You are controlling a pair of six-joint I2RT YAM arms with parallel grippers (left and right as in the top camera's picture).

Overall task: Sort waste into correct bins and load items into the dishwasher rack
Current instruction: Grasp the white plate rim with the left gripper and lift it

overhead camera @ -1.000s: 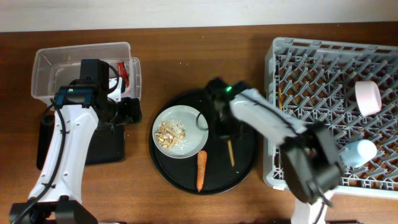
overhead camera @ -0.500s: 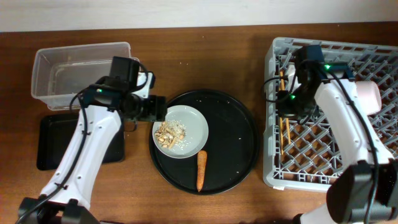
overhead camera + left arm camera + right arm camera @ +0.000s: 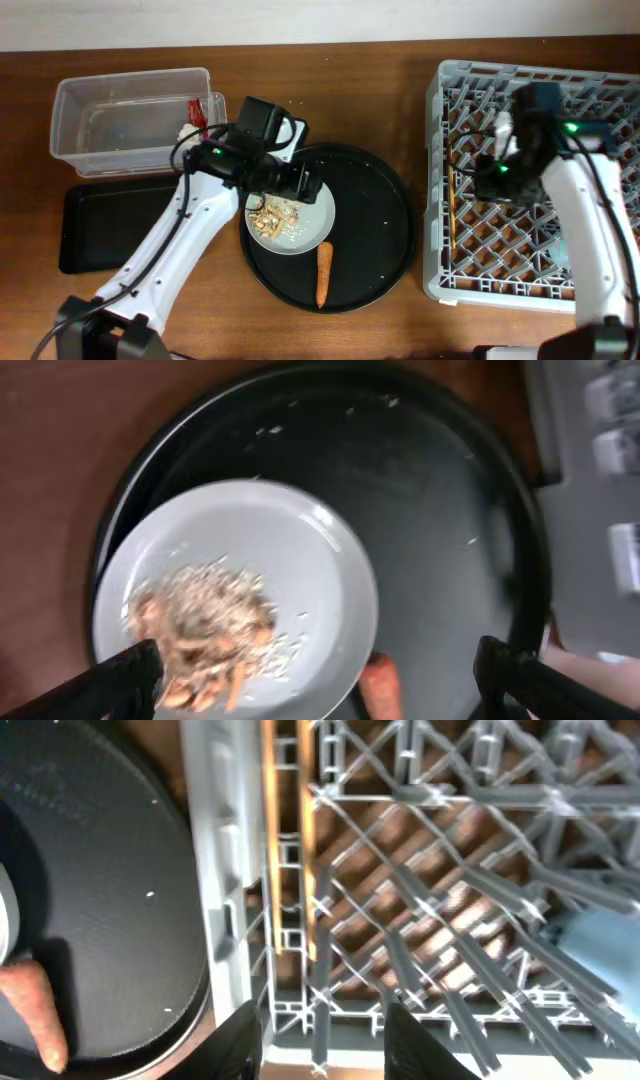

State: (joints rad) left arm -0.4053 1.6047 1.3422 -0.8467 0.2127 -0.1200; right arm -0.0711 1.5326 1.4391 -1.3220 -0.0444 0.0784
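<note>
Left wrist view: the left gripper point(image 3: 318, 665) hangs with its fingers point(image 3: 125, 675) spread wide and empty, high above the pale grey-green plate point(image 3: 300, 560), where the beige food bits point(image 3: 200, 625) lie heaped. Beside the plate, the carrot point(image 3: 378, 685) lies on the round black tray point(image 3: 450, 490). The right gripper point(image 3: 322, 1040) is partly open and empty over the dishwasher rack point(image 3: 420, 840). The chopsticks point(image 3: 268, 790) lie along the rack wall nearest the round tray, and the light-blue cup point(image 3: 600, 935) is farther in. Farthest left, the red wrapper point(image 3: 197, 110) sits in the clear tub point(image 3: 110, 130), with the flat black tray point(image 3: 100, 230) beside it.
</note>
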